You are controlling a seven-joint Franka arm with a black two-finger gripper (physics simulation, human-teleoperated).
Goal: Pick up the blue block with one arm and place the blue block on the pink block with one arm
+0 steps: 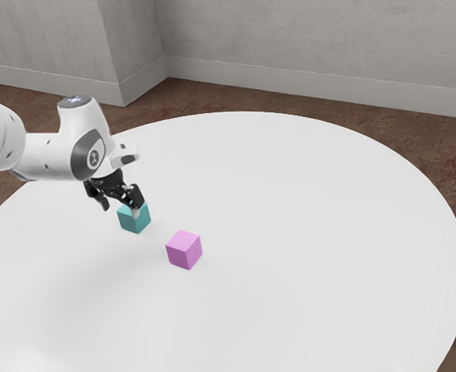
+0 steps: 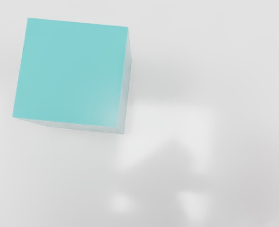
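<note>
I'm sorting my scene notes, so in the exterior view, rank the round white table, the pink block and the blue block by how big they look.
1. The round white table, by far the largest.
2. The pink block and the blue block: they look about the same size, so I won't rank them.
</note>
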